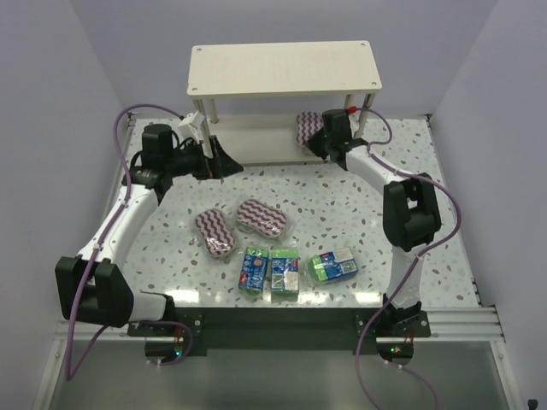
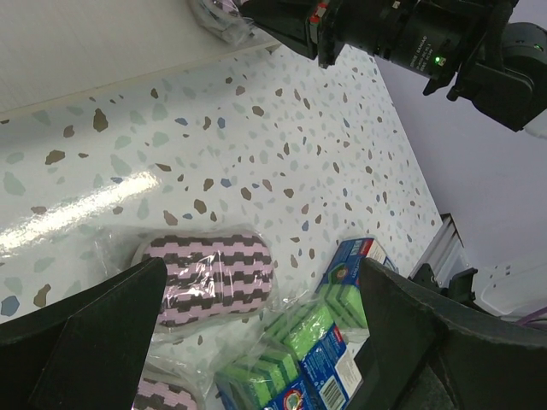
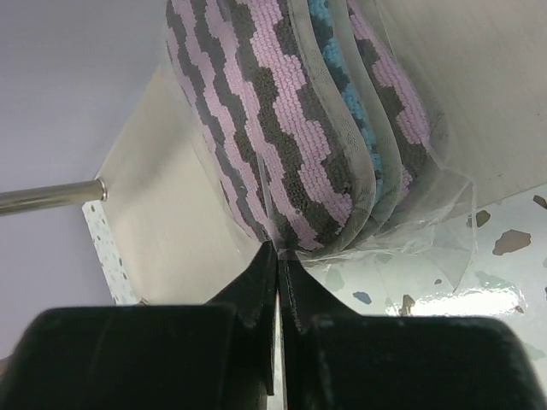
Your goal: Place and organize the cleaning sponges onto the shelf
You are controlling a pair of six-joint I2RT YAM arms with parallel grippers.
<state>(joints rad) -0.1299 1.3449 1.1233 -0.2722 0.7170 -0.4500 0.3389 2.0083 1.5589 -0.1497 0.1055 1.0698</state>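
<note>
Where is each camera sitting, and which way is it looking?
Top: above and behind the arms, looking down on the table, shelf and both arms.
Left wrist: on the left gripper, facing across the table at a flat striped sponge, green-and-blue packs and the right arm; open fingers show.
Right wrist: on the right gripper, facing the shelf; shut fingers pinch an upright striped sponge by its wrap.
Shared: top and left wrist both show the flat sponge and packs.
</note>
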